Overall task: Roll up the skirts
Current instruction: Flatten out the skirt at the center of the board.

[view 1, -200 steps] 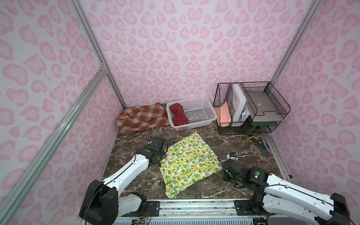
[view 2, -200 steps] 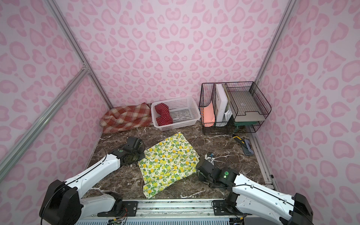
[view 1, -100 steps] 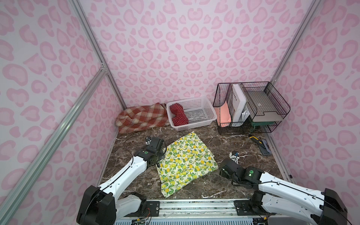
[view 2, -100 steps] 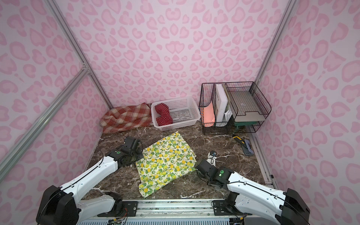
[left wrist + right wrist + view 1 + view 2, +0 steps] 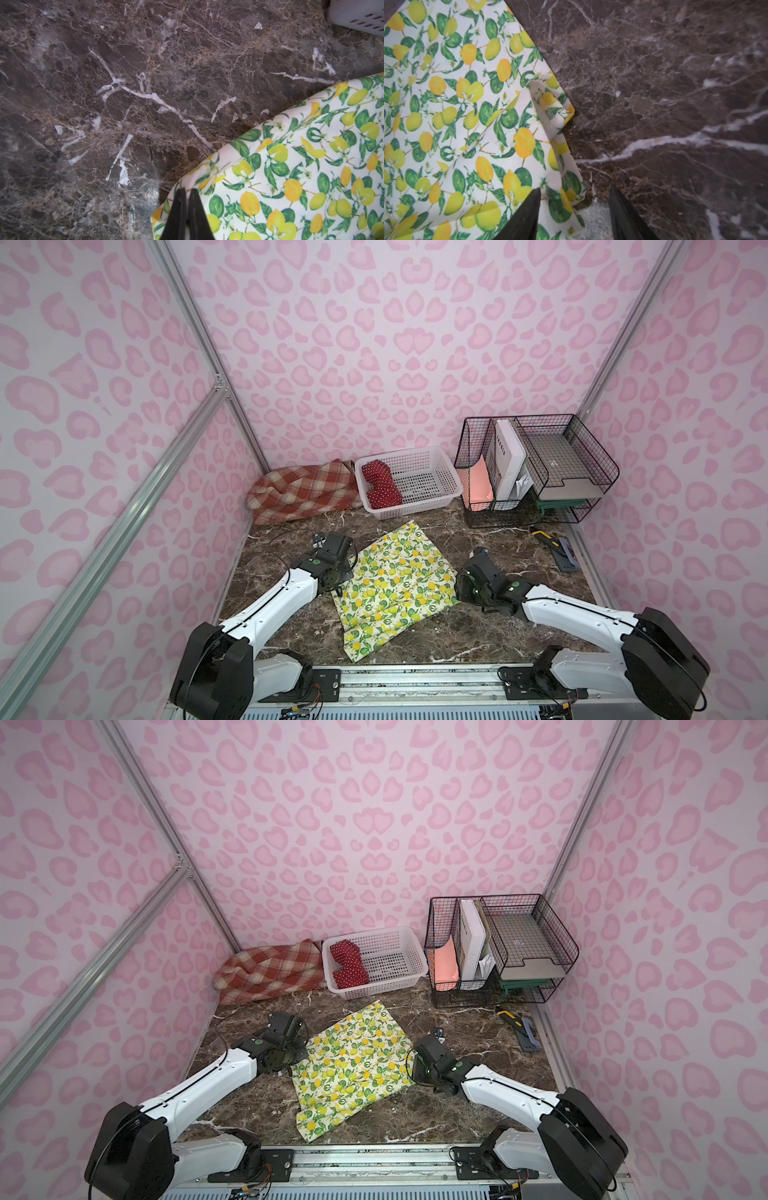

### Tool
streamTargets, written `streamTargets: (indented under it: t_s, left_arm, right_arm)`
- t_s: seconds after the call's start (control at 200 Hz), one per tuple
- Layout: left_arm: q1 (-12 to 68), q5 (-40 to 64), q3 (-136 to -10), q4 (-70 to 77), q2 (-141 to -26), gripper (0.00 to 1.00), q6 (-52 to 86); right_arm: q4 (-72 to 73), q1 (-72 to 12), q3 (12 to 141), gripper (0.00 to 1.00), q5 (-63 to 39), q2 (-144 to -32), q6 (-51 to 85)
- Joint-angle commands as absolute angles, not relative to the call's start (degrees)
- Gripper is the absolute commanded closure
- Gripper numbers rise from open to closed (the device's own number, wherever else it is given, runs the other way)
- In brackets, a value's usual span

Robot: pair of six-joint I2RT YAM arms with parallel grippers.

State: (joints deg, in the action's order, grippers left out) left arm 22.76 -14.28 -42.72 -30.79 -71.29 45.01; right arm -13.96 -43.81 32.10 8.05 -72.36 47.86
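The lemon-print skirt (image 5: 395,580) (image 5: 353,1065) lies flat in the middle of the marble table. My left gripper (image 5: 337,592) (image 5: 187,190) is shut on its left edge, with cloth pinched between the fingers. At the skirt's right edge my right gripper (image 5: 459,589) (image 5: 575,189) stands open. One of its fingers is over the cloth and one over bare marble, beside a small folded-over flap (image 5: 550,104). The plaid skirt (image 5: 303,493) lies bunched in the back left corner. The red polka-dot skirt (image 5: 380,485) sits rolled inside the white basket (image 5: 415,510).
A black wire desk organizer (image 5: 536,468) with papers stands at the back right. A yellow-black tool (image 5: 544,539) and a grey-blue item (image 5: 565,558) lie by the right wall. Pink patterned walls close in three sides.
The lemon skirt has slid a little to the left. My right gripper followed it leftward and its jaws have widened.
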Motion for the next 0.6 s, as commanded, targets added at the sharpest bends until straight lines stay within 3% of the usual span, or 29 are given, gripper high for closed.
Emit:
streamTargets:
  t_s: [0.0,0.31,0.475,0.595]
  left_arm:
    - [22.59,-14.80,-43.46,-31.63,-71.70,1.00,44.94]
    - [22.48,-14.42,-44.75,-31.80,-72.50,1.00,44.73]
    - [22.36,-15.15,-46.47,-32.84,-72.65,1.00,44.63]
    - [22.24,-17.15,-47.63,-33.74,-71.35,1.00,44.12]
  right_arm:
    - [-11.94,-43.47,33.44,0.48,5.03,-74.82,43.07]
    - [-12.94,-43.59,32.08,1.00,-0.72,-72.51,41.75]
    - [-23.14,-44.65,33.14,1.00,-1.02,-67.23,44.52]
    - [-31.80,-50.43,32.06,1.00,-1.37,-58.93,51.10]
